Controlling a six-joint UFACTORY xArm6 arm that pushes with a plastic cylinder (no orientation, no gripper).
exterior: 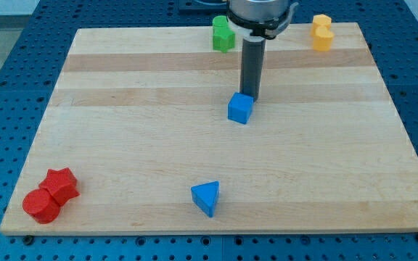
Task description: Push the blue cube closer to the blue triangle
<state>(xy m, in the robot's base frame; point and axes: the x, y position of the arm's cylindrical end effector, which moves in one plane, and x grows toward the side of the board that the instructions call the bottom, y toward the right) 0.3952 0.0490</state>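
Observation:
The blue cube [240,109] sits a little right of the board's middle. My tip [250,95] stands right behind it, touching its upper right edge. The blue triangle [206,197] lies near the bottom edge, below and a little left of the cube, with a wide stretch of board between them.
A green block [223,33] stands at the top edge, left of the rod. Two yellow blocks [322,32] sit at the top right corner. A red star block [60,183] and a red cylinder [40,206] sit together at the bottom left of the wooden board [122,130].

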